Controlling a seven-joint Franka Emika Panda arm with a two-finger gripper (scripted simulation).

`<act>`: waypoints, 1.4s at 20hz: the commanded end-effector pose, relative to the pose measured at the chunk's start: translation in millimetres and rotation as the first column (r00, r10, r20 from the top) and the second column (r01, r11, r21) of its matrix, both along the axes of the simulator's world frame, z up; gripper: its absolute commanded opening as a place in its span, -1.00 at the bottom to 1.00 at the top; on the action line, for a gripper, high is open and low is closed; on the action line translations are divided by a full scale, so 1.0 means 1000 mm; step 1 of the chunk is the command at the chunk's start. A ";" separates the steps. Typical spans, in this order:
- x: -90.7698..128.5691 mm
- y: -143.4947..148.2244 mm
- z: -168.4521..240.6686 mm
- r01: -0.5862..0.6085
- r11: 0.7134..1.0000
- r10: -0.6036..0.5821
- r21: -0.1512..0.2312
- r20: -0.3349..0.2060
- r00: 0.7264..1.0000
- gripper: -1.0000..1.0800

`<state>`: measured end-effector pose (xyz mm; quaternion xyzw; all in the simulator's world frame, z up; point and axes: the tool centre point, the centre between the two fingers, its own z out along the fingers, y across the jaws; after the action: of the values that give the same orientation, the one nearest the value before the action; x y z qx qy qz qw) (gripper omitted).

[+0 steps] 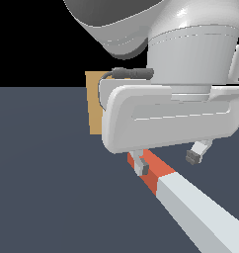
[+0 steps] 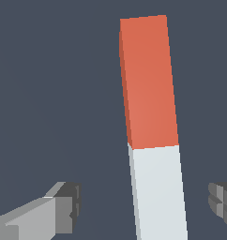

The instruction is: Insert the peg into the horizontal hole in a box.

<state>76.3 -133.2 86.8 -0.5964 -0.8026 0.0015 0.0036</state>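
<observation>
hand [image 1: 170, 163] spread wide, holding nothing | peg [image 2: 155, 140] lies between its fingers, untouched

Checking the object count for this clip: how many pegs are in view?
1. The peg lies on the floor under the open gripper, in front of the box. The arm hides part of the scene.

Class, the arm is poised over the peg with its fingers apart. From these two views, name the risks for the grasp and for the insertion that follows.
1. In the wrist view the peg lies slightly skewed between the open fingers, so closing might twist it.
2. The gripper sits near the red end; the long white part could sag or lever after lifting.
3. The box is mostly hidden behind the hand, and its hole is not visible, so alignment cannot be checked.
</observation>
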 end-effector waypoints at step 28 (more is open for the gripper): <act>0.029 -0.020 -0.056 -0.094 0.996 0.094 -0.002 0.007 0.996 0.92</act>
<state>105.9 -153.7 38.5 -0.5584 -0.8296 0.0000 -0.0001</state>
